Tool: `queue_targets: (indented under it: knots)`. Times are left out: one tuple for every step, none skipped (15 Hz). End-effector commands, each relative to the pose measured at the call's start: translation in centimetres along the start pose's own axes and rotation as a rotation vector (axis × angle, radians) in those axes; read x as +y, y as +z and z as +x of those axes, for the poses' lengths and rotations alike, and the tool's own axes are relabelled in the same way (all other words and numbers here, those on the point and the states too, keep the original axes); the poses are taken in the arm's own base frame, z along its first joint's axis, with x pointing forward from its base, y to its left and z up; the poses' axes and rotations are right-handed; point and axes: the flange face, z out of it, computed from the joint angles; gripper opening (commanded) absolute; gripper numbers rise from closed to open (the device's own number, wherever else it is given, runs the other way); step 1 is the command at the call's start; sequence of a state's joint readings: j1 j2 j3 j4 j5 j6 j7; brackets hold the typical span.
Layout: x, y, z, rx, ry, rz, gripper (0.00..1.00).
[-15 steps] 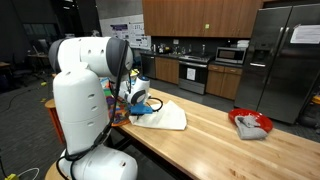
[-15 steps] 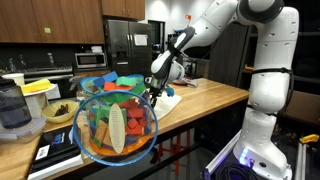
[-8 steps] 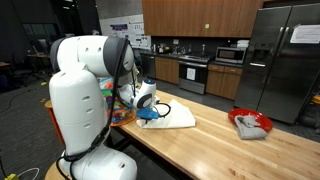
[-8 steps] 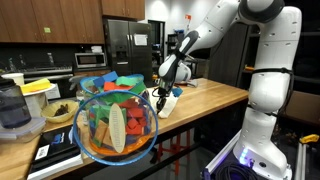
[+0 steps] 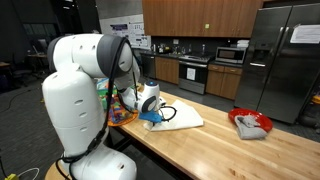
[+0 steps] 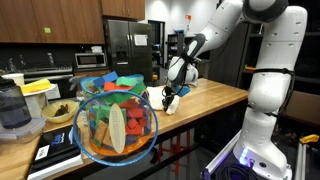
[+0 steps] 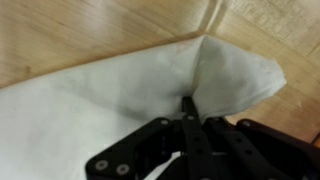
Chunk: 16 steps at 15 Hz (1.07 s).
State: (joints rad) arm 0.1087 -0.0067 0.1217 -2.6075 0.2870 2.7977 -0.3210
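Note:
A white cloth [image 5: 178,117] lies on the wooden countertop [image 5: 225,145] near its end. My gripper [image 5: 152,113] is shut on the cloth's edge and has it pulled up into a fold. In the wrist view the closed fingers [image 7: 188,108] pinch a raised ridge of the white cloth [image 7: 110,95], with bare wood beyond it. In an exterior view the gripper [image 6: 170,96] sits low over the counter, with the cloth [image 6: 172,103] bunched under it.
A mesh bag of colourful items [image 6: 115,120] stands close to a camera. A red tray with a grey cloth [image 5: 250,124] lies further along the counter. Colourful objects [image 5: 118,105] sit behind the robot's arm. Kitchen cabinets, a stove and a steel fridge [image 5: 285,60] stand behind.
My gripper has dragged the cloth along the counter, away from the counter's end. The cloth has shifted with it and folded up at the pinched edge.

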Motion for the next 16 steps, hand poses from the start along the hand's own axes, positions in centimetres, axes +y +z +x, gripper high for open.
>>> queue_targets:
  knots:
    - [2.4,0.0,-1.8,-0.003,0.044,-0.024,0.01]
    - [3.1,-0.2,-2.0,0.002,0.05,-0.027,0.01]
    - [4.0,-0.3,-2.1,0.004,0.058,-0.03,0.01]
    - [5.0,-0.5,-2.4,0.008,0.062,-0.035,0.01]
    - [5.8,-0.8,-2.6,0.013,0.067,-0.041,0.01]
    - [6.8,-1.1,-2.9,0.023,0.073,-0.048,0.01]
    - [7.8,-1.4,-3.2,0.027,0.081,-0.054,0.01]
    - [8.8,-1.5,-3.6,0.029,0.091,-0.057,0.01]
    - [9.7,-1.6,-4.0,0.03,0.105,-0.06,0.01]
    - [10.7,-1.7,-4.6,0.029,0.117,-0.063,0.01]
    - [11.6,-1.8,-5.1,0.027,0.126,-0.065,0.01]
    - [12.5,-1.8,-5.7,0.026,0.139,-0.067,0.01]
    - [13.3,-1.9,-6.3,0.027,0.149,-0.068,0.01]
    - [13.9,-2.0,-6.6,0.029,0.157,-0.069,0.01]
    - [14.4,-2.1,-6.9,0.034,0.16,-0.066,0.01]
    - [14.7,-2.2,-6.9,0.044,0.162,-0.061,0.01]
